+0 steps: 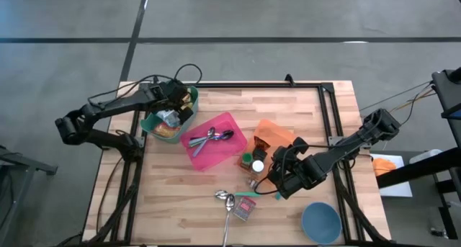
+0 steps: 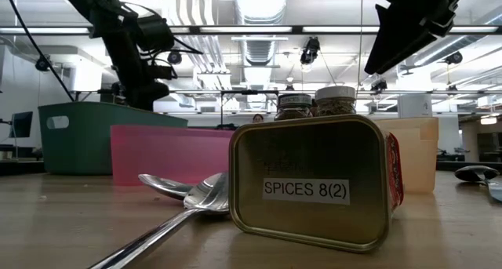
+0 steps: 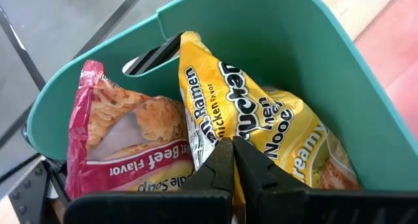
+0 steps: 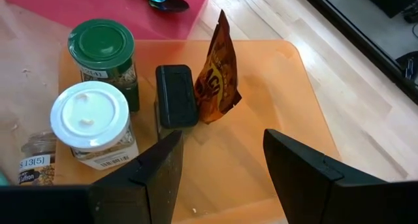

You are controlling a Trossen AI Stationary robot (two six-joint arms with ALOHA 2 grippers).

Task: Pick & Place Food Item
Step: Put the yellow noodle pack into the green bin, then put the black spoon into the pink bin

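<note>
A teal bin (image 1: 191,106) stands at the table's far left. It holds a yellow chicken ramen packet (image 3: 261,119) and a red beef ramen packet (image 3: 124,139), both standing on edge against its wall. My left gripper (image 3: 233,153) is shut and reaches down into the bin, with its tips right at the yellow packet. My right gripper (image 4: 222,175) hangs open above an orange tray (image 4: 281,132). On that tray an orange snack packet (image 4: 219,67) stands upright beside a black box (image 4: 175,96), and nothing is between the fingers. My left gripper's shut fingertips (image 3: 222,160) come slanting down from above onto the face of the yellow packet (image 3: 222,129), near its middle. Whether they touch it I cannot tell.
A green-lidded jar (image 4: 102,61), a white-lidded jar (image 4: 91,123) and a small jar (image 4: 36,165) crowd the orange tray's side. A pink tray (image 1: 212,142) with spoons lies mid-table. A spice tin (image 1: 243,209), a loose spoon (image 1: 226,202) and a blue bowl (image 1: 320,222) sit near the front.
</note>
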